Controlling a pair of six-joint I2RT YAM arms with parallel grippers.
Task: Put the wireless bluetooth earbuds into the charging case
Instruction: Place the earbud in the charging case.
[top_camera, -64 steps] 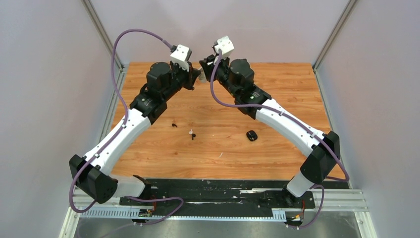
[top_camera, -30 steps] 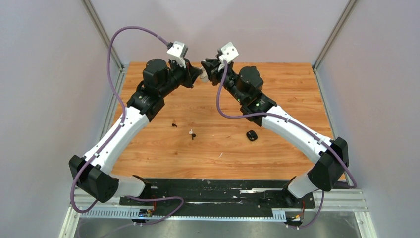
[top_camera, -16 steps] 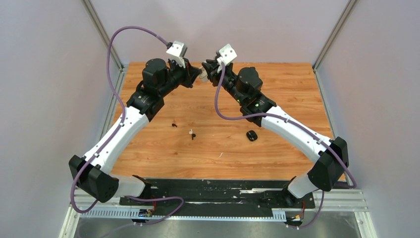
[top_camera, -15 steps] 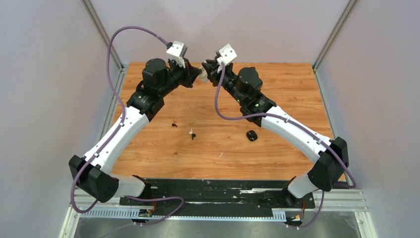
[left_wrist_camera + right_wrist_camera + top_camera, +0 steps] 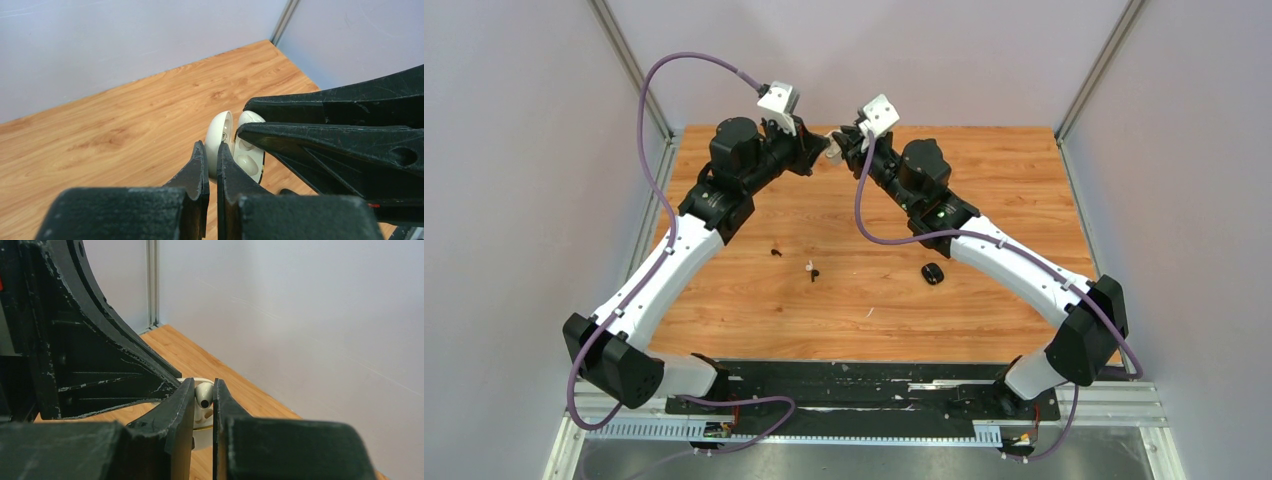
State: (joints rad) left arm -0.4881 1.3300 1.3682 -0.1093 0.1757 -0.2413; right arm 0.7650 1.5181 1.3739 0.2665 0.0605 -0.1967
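Note:
My left gripper [image 5: 821, 151] is shut on the lid of an open white charging case [image 5: 833, 154], held above the table's far middle. In the left wrist view my gripper [image 5: 211, 148] pinches the lid [image 5: 219, 134], and the case's base with its wells [image 5: 249, 156] faces right. My right gripper [image 5: 846, 143] is shut on a white earbud [image 5: 204, 394] and holds it at the case's open base [image 5: 200, 437]. Its black fingers [image 5: 320, 135] reach in from the right. Loose on the table lie two black earbuds [image 5: 775, 251] [image 5: 814, 275] and a white earbud [image 5: 808, 266].
A black charging case [image 5: 933, 273] lies on the wooden table [image 5: 984, 170] right of centre. A tiny white speck [image 5: 870, 312] lies nearer the front. Grey walls and metal posts enclose the table on three sides.
Both grippers have barely moved while staying together. The right gripper has closed in on the case with the white earbud. The loose things on the table have not moved.

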